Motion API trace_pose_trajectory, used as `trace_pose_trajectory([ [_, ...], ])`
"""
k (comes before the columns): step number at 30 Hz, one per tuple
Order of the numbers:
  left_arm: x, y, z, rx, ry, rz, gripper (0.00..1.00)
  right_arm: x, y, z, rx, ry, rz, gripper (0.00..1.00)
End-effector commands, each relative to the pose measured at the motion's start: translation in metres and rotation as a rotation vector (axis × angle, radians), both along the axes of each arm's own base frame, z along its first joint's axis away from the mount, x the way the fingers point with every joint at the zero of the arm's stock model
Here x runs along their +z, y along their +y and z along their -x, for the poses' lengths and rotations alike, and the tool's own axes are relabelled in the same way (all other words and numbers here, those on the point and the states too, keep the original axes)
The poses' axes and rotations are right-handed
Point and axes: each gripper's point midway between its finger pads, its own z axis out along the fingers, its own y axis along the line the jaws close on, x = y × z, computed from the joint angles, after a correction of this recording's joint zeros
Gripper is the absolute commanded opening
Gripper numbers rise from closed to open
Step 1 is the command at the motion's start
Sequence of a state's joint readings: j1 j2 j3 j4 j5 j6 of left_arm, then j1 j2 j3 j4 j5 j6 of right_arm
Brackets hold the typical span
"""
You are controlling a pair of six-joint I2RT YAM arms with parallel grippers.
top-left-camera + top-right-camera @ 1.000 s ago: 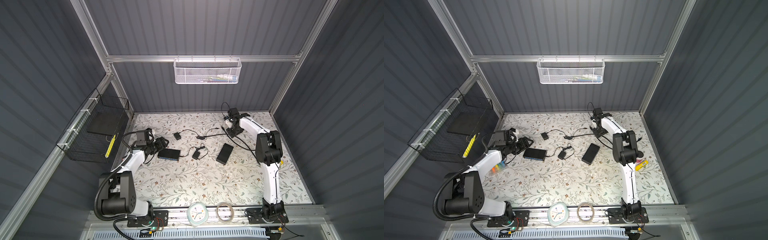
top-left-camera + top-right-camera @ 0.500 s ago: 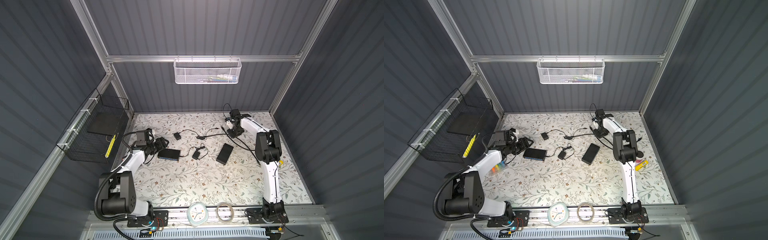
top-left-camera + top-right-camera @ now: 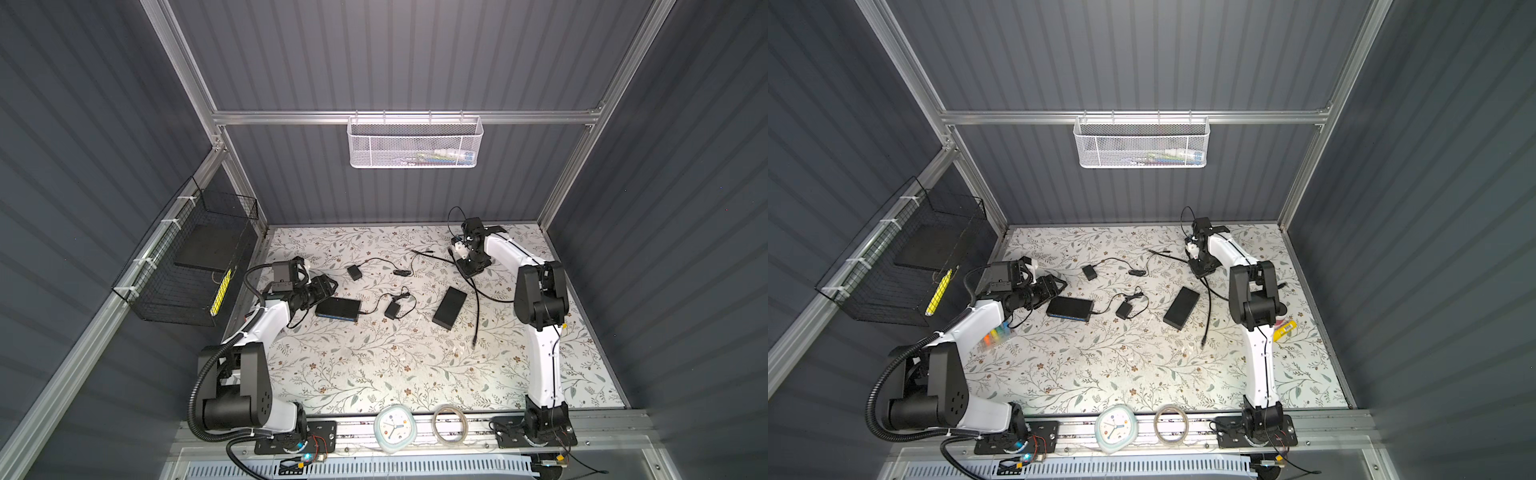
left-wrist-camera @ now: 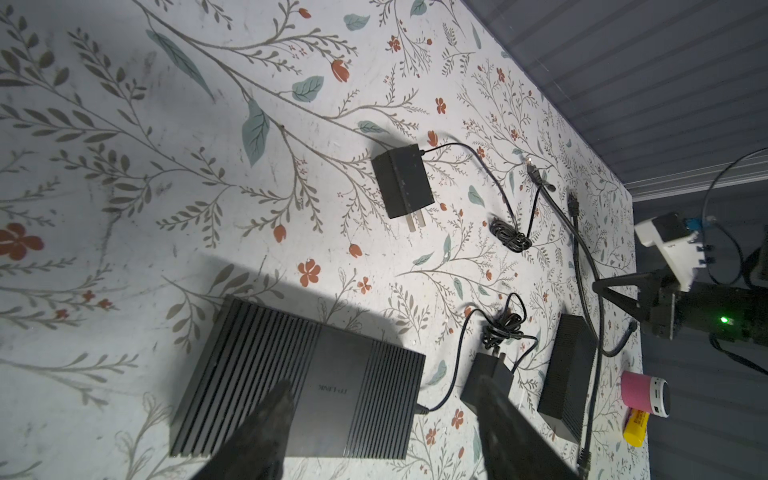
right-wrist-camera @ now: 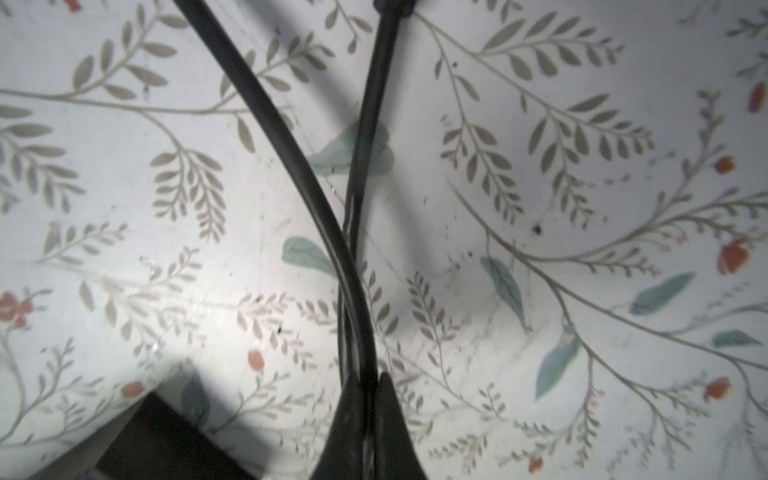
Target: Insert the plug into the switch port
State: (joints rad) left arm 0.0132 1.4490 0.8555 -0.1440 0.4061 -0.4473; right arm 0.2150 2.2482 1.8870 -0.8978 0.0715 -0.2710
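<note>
Grey-walled booth, floral counter (image 3: 374, 374). The switch (image 3: 337, 309) lies at the left, just beside the left claw (image 4: 384, 382), whose jaws stand apart. The plug (image 4: 533, 171) lies loose at the back, well apart from the switch. The right claw (image 5: 368, 380) is clamped on the cable (image 5: 291, 158) mid-length, seemingly pinching two strands. Lifted so, the plug may dangle, twist and miss the port.

The right arm is stretching forward, wrist dipping low.
Left gripper (image 3: 329, 286) is hovering with jaws parted; right gripper (image 5: 368, 380) is pinching a cable (image 5: 291, 158) tight.
</note>
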Motion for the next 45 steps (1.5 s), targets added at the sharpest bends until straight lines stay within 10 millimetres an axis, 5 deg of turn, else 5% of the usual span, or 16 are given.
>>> trace_pose_trajectory([
  [1,0.000,-0.004,0.000,-0.026,-0.005,0.010,0.70,0.049,-0.008,0.021,0.013,-0.026,0.052,0.02],
  [14,0.000,-0.008,-0.003,-0.035,-0.022,0.038,0.70,0.112,-0.030,0.055,-0.047,-0.114,0.136,0.02],
  [25,0.006,-0.012,-0.007,-0.037,-0.042,0.074,0.70,0.146,-0.017,0.091,-0.023,-0.203,0.069,0.02],
  [37,0.019,-0.011,-0.005,-0.026,-0.059,0.082,0.70,0.079,0.096,0.151,0.381,-0.074,0.088,0.04],
  [45,0.020,-0.003,-0.004,0.009,-0.054,0.042,0.70,0.031,0.117,0.180,0.540,0.055,0.141,0.07],
])
